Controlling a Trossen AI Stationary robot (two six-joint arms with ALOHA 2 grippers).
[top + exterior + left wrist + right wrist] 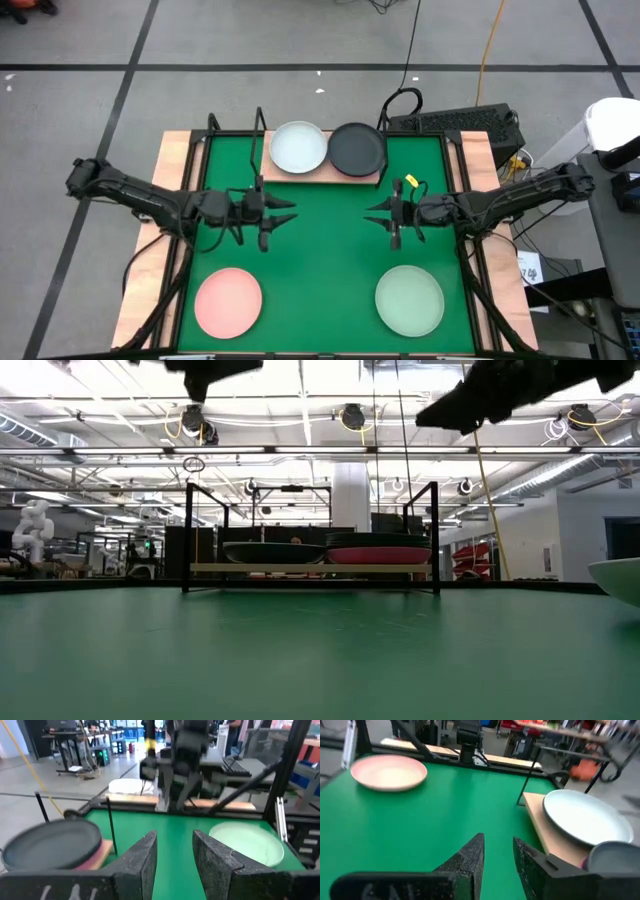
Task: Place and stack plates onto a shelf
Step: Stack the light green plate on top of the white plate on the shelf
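Observation:
The shelf (322, 170) stands at the mat's far edge, a light wood board on a thin black frame. On it rest a whitish plate (298, 147) on the left and a black plate (357, 149) on the right. In the low view the black plate (378, 540) lies on a hot pink plate (378, 555). A pale pink plate (228, 301) lies flat near the mat's near left corner, and a mint green plate (409, 300) near the near right corner. My left gripper (285, 211) and right gripper (375, 212) hover open over the mat's middle, tips facing each other, holding nothing.
The green mat (325, 250) is bare between the two near plates and in front of the shelf. Black frame rails (187, 200) run along the mat's sides. A keyboard (455, 122) and cables lie beyond the far right corner.

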